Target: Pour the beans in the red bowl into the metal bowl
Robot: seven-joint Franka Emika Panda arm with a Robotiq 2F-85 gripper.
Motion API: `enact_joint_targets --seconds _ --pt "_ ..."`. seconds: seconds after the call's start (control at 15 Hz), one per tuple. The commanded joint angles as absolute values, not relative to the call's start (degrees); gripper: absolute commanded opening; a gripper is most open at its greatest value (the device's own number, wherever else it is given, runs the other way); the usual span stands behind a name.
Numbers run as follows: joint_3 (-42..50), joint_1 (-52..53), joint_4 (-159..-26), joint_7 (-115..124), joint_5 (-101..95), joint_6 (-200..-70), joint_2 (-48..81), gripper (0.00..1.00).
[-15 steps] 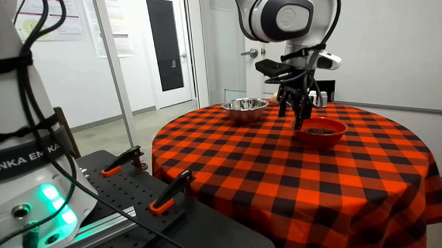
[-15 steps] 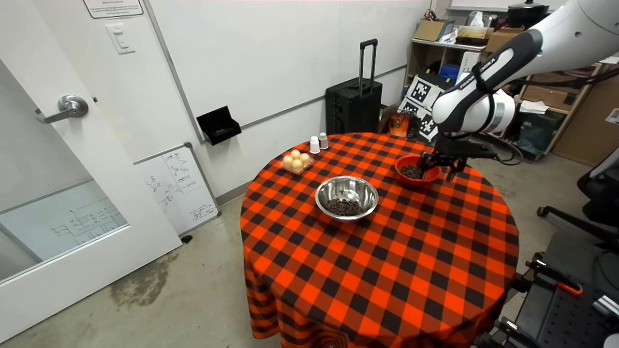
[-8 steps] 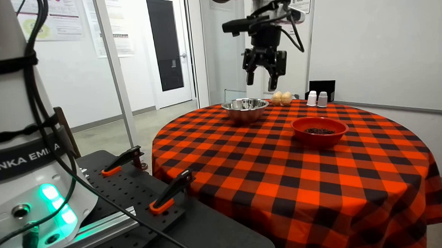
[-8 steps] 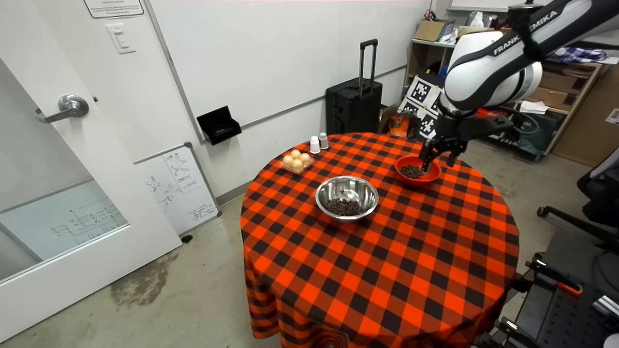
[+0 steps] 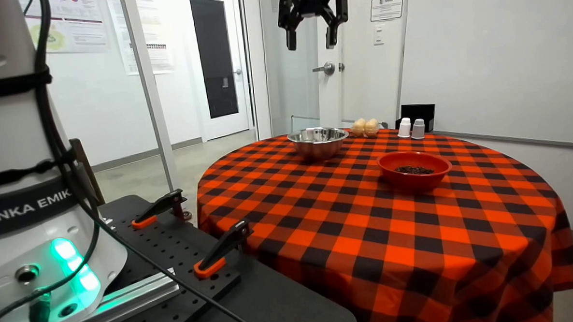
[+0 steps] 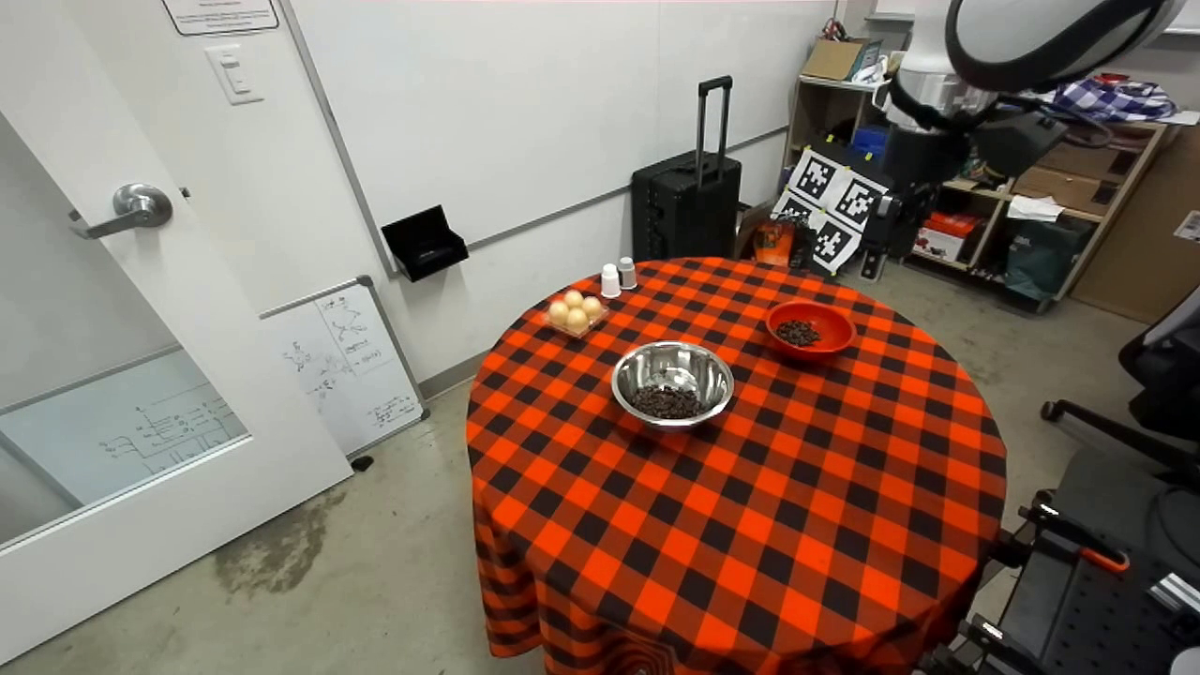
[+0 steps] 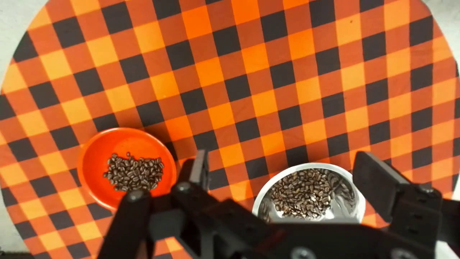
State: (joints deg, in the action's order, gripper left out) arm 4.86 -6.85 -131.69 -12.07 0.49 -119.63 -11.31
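The red bowl (image 5: 415, 182) stands upright on the table. It also shows in an exterior view (image 6: 836, 339) and the wrist view (image 7: 94, 169). A small heap of dark beans (image 7: 134, 173) lies in it. The shiny metal bowl (image 5: 318, 148) stands upright apart from it, also in an exterior view (image 6: 720, 386) and the wrist view (image 7: 309, 166). More dark beans (image 6: 666, 402) lie in the metal bowl. My gripper (image 5: 311, 43) is open and empty, high above the table. In the wrist view its fingers (image 7: 282, 158) are wide apart, and its body hides the metal bowl's near part.
A clear pack of pale eggs (image 6: 575, 313) and two small shakers (image 6: 617, 277) stand at the table's edge. A red-and-black checked cloth (image 5: 366, 225) covers the round table. Clamps (image 5: 225, 248) sit on the robot's dark mount.
My gripper has risen from beside the red bowl to high above the table, moving left in an exterior view. Both bowls and their beans have stayed in place.
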Motion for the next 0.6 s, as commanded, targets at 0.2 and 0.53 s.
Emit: enact_joint_targets --seconds 0.2,0.53 --pt "7.47 -5.91 -129.37 -18.02 1.41 -109.53 -19.21 1.0" --pt "7.17 -5.83 -130.75 -16.73 0.2 -112.78 -18.03 1.0"
